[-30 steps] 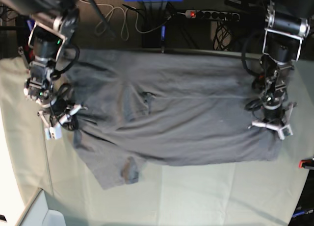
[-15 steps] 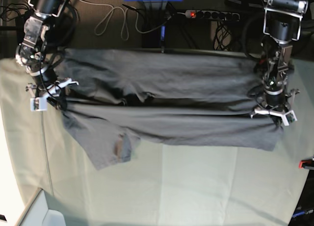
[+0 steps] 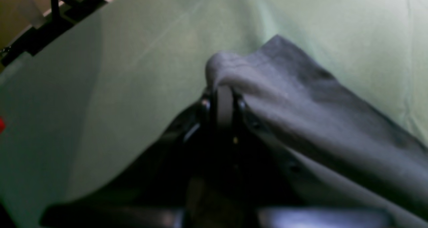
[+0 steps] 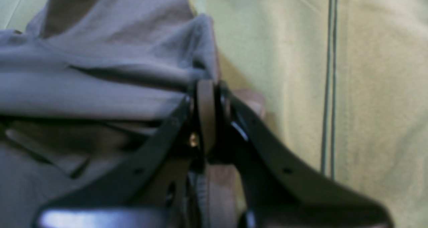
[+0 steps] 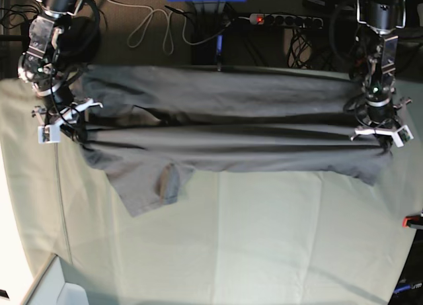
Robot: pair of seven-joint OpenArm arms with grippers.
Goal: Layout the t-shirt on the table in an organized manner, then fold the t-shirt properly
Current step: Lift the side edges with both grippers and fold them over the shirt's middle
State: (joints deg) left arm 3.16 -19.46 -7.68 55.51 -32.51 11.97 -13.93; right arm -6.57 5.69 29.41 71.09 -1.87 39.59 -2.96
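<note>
Two arms stretching t-shirt (image 5: 225,139) over table (image 5: 264,252), power strip (image 5: 284,19) behind

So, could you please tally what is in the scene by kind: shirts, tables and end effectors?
Shirts: 1, the t-shirt
Tables: 1, the table
End effectors: 2, the left end effector and the right end effector, each shut on the shirt
Total: 4

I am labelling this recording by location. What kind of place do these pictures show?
Most likely a robotics lab or test bench, not a home. A large table covered in pale green cloth holds a t-shirt stretched between two robot arms, and a power strip with loose cables lies on the floor behind it.
</note>
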